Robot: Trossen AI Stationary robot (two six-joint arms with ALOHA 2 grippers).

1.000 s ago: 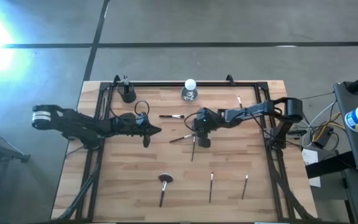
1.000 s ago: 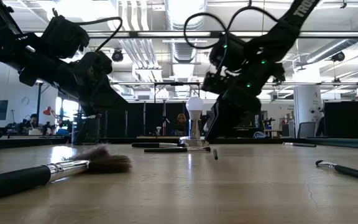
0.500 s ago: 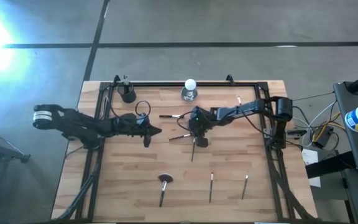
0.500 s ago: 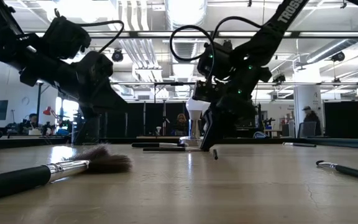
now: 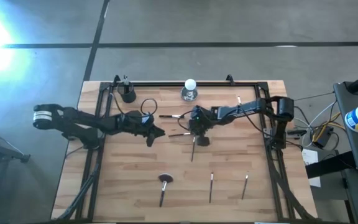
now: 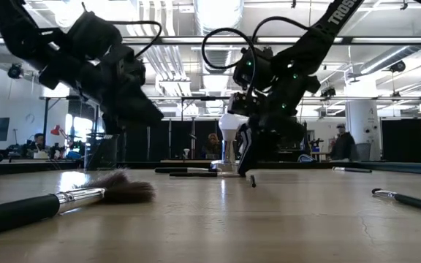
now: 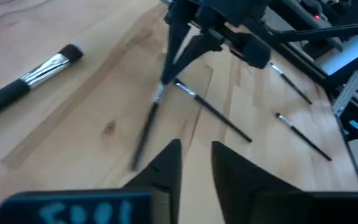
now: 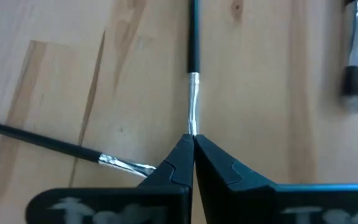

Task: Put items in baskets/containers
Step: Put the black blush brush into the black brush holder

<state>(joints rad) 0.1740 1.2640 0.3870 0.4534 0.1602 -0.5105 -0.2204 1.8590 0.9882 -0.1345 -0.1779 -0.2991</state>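
The right gripper (image 8: 192, 146) pinches a thin brush (image 8: 192, 68) lying on the wooden tabletop (image 5: 229, 199). The left gripper (image 7: 196, 155), slightly open and empty, hovers nearby. Ceiling lights (image 6: 218, 11) glow behind.

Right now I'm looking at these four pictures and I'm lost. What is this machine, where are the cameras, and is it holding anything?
Two dark robot arms work at a wooden table. One camera looks straight down, one looks level across the tabletop, and one sits on each wrist. Thin dark-handled makeup brushes lie scattered, including a wide fluffy-headed brush, with a small black cup and a white ball on a silvery base at one edge. The right gripper is pinched shut on the silvery end of one thin brush; the left gripper hovers open nearby, empty.
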